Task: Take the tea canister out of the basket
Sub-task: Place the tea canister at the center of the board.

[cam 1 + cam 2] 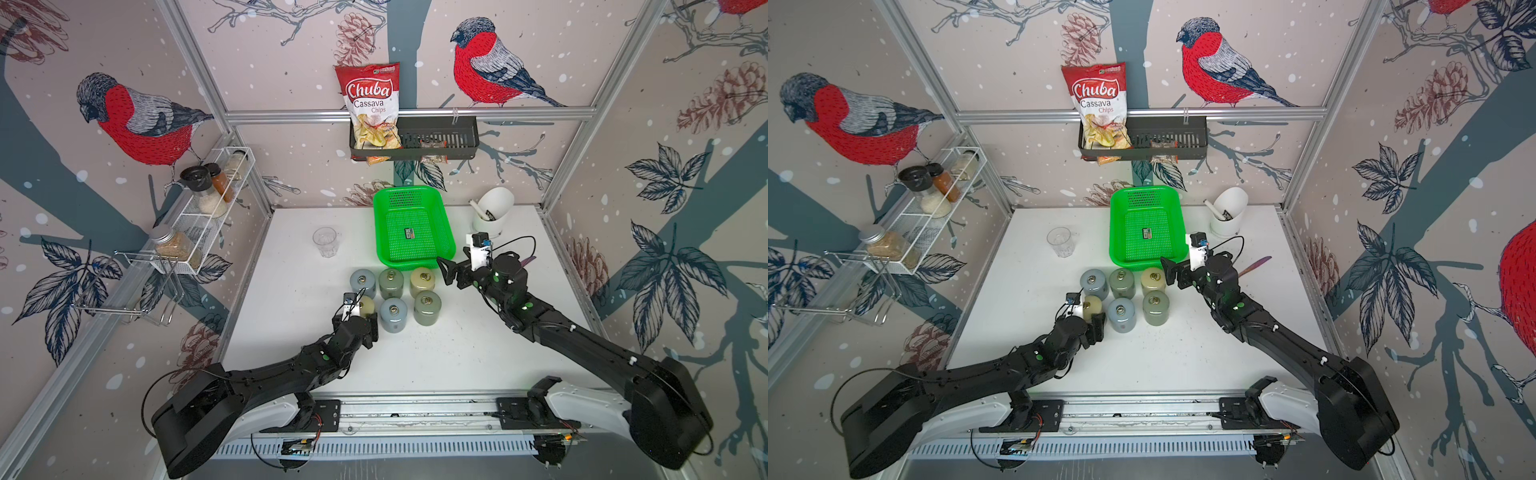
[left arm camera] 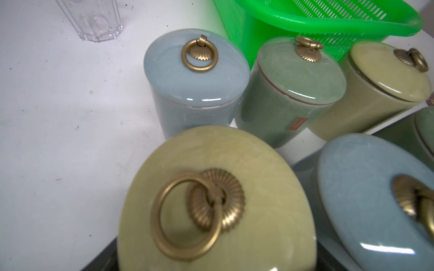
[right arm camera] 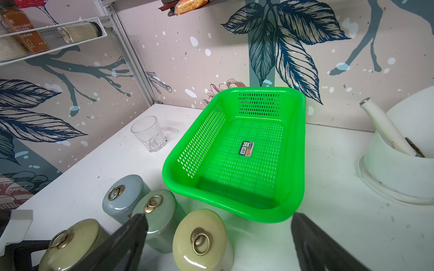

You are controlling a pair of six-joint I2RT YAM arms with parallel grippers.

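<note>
The pale yellow tea canister stands on the tabletop outside the green basket, at the near left corner of a cluster with five other canisters. The left pincer straddles it. Its fingers are mostly hidden or cut off, so I cannot tell whether they clamp. The basket holds only a label. The right pincer hovers at the basket's near rim, fingers wide apart, holding nothing.

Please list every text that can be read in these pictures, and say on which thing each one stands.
"Chuba Cassava Chips": on the red chips bag in the black wall rack.
"RED SWEET PEPPER": on the orange spice jar on the white wire shelf.
The small label inside the green basket: too small to read.
The green logo at the top of the bag: blurred.
</note>
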